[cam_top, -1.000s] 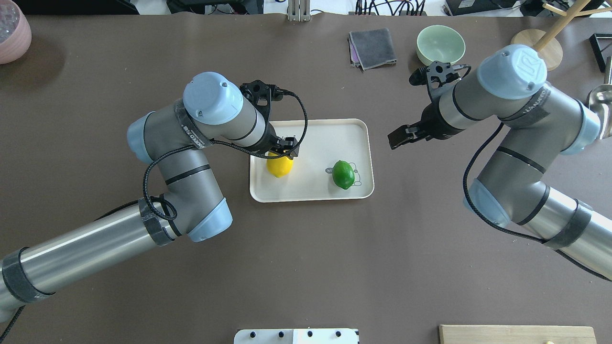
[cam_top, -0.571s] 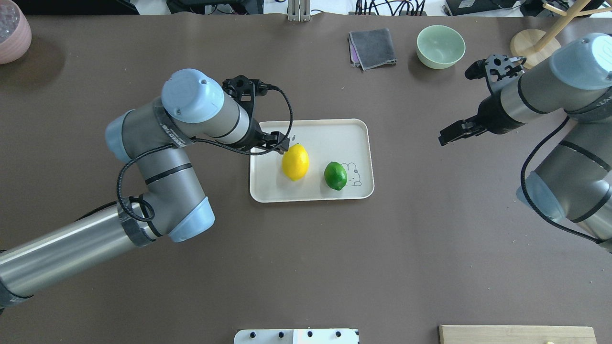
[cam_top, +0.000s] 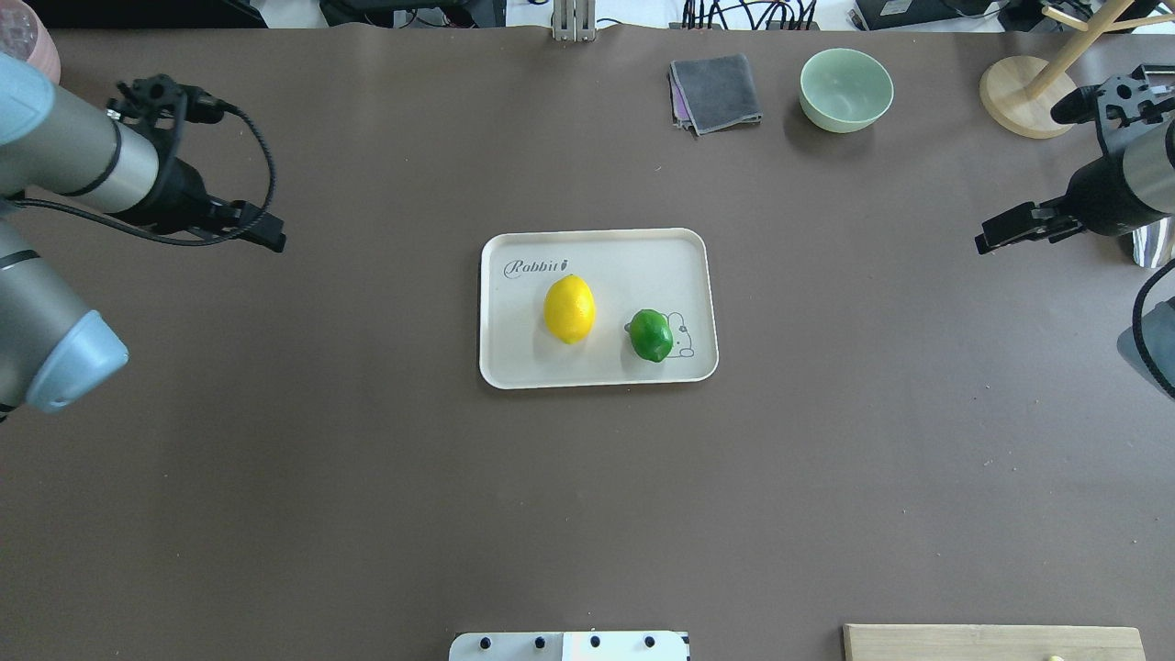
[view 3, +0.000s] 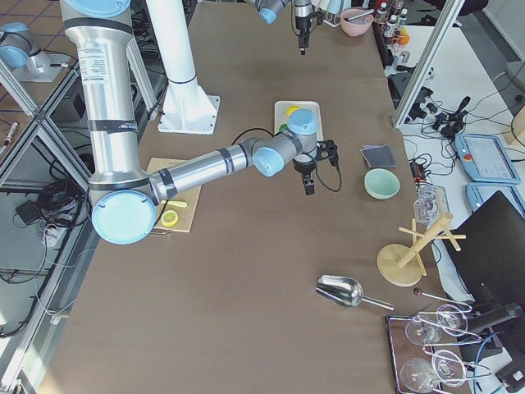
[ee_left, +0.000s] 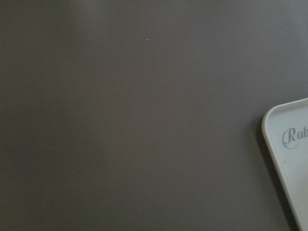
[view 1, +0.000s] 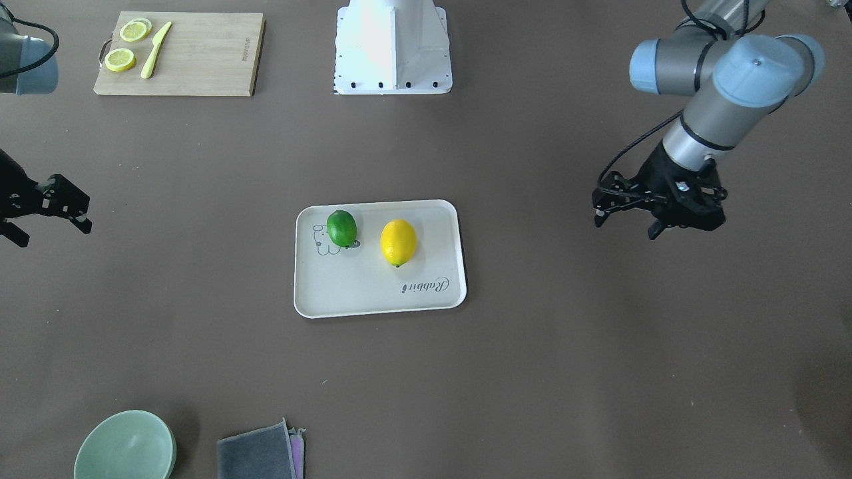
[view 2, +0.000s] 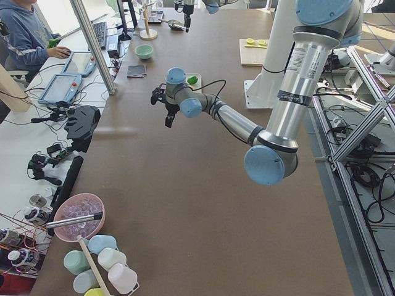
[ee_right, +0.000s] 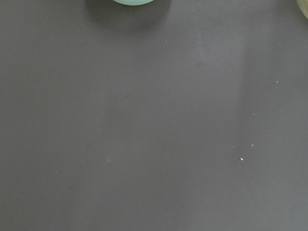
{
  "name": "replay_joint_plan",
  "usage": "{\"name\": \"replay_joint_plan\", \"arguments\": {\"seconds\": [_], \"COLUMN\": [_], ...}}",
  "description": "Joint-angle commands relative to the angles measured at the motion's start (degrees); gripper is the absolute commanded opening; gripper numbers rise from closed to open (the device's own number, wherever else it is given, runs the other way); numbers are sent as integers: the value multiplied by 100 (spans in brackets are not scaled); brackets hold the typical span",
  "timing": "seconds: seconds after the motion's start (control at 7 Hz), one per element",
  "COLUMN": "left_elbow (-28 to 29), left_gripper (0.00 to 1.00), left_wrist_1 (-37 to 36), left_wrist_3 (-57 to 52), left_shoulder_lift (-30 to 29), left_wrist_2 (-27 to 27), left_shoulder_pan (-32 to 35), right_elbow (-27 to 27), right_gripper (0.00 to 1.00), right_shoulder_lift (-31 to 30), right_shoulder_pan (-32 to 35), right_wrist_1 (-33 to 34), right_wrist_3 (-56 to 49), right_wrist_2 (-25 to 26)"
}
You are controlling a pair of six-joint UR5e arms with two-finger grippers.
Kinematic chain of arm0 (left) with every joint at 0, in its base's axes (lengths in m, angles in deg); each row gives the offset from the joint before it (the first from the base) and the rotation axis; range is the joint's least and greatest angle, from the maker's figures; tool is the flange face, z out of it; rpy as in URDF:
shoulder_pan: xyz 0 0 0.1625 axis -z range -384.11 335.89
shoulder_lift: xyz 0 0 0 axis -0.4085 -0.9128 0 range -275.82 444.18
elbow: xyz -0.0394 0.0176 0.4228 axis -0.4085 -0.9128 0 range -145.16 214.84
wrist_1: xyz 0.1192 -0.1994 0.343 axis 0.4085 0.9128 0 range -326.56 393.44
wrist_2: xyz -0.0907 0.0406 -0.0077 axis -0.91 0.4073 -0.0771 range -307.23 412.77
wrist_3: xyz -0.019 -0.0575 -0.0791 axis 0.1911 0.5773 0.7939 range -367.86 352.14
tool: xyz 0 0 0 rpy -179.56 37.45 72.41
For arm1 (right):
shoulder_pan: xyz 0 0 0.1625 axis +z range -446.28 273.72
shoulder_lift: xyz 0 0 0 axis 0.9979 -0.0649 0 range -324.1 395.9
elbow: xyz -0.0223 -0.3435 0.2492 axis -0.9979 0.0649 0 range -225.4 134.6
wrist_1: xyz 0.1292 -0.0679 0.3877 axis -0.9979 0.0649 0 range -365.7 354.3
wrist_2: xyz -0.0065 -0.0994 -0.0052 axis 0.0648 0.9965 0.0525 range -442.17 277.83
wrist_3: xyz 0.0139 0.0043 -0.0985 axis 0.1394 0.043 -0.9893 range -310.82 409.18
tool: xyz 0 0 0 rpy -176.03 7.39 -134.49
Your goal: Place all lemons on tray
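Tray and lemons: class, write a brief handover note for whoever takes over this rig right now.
Left claw: open, empty, well off to one side of the tray.
Right claw: open, empty, well off to the other side.
Yellow lemon and green lemon: both lying on the tray, side by side, not touching.
Done: both lemons are placed.
Left: apparently nothing; just park the arms.
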Motion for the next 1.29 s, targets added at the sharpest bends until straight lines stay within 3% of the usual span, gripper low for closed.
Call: {"name": "replay_joint_plan", "arguments": {"seconds": [0.0,0.29,0.43,1.14], "left_elbow": [172,944,1043,1027], "left_gripper": [97,98,98,98], "left_wrist_1": [-38,-13,49,76], "left_wrist_3": [-2058,-2594,-3117,-3070], "left_shoulder_lift": [985,1111,1346,1681], "left_wrist_2": [-545,-1063,-1091,-1091], "left_shoulder_pan": [1376,2379,2810,2990], "right_elbow": [17,313,603,1097], "right_gripper": [100,100,100,100], "right_shoulder_lift": [-398,-689,-725,-1077], "right_shoulder_pan": [626,1128,1487,2053], "right_wrist_1": [17,-1,8,-18], "right_wrist_3": [-593,-1138,-1603,-2162], "right_wrist_2": [-185,-362,-371,-616]}}
